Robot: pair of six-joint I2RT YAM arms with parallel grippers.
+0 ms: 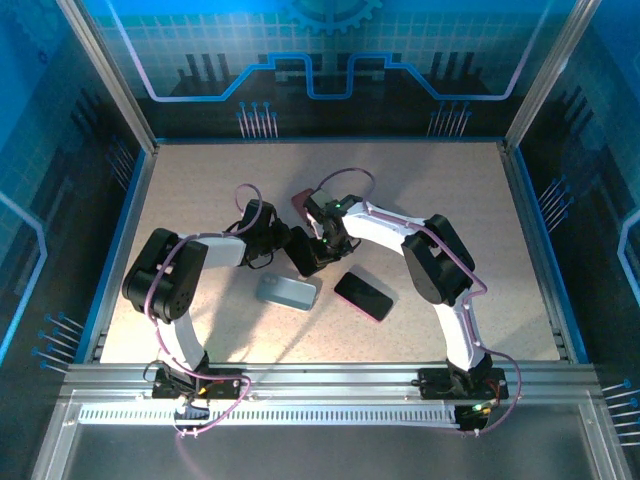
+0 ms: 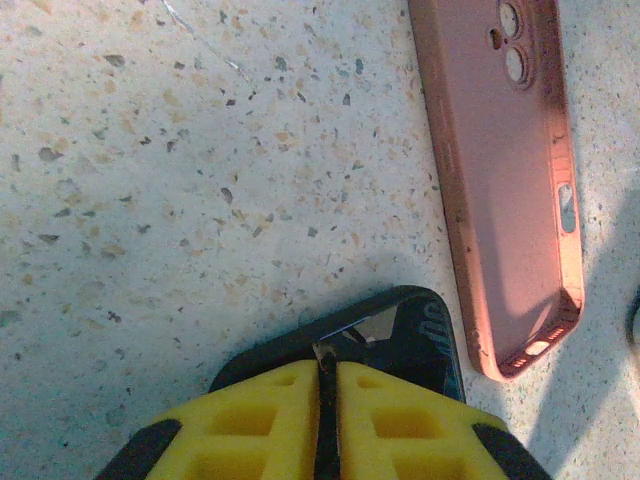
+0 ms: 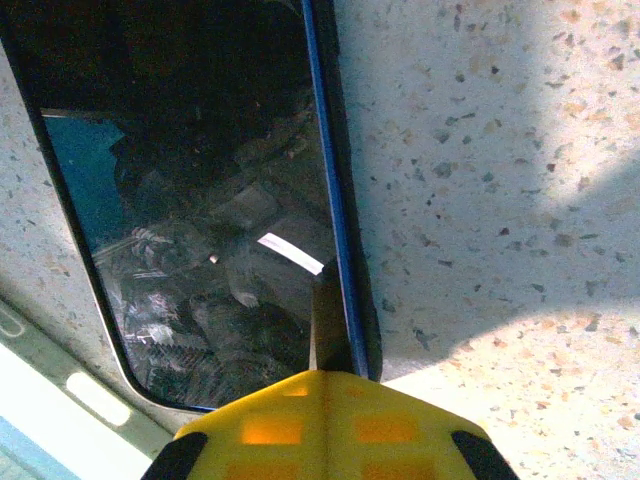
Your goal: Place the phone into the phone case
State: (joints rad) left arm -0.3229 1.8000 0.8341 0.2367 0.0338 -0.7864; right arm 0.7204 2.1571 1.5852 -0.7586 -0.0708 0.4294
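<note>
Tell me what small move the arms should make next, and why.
Probably shift the phone toward the pink phone case and line it up above. The left gripper is over the phone's corner, the right gripper at its blue edge, and the case lies flat beside it, not yet under it.

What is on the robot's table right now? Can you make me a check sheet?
Surface: speckled beige table, nothing spilled seen.
Job's things: dark phone under the tips of both tools; pink phone case lies empty close beside it.
Clutter: pale grey-blue flat item and dark flat item with a pinkish edge, both nearer the arm bases.
Tools: left tool part open over the phone; right tool shut at the phone's edge.
Cables: purple cables loop along both arms.
Surroundings: blue patterned walls; metal rail at the near edge.
</note>
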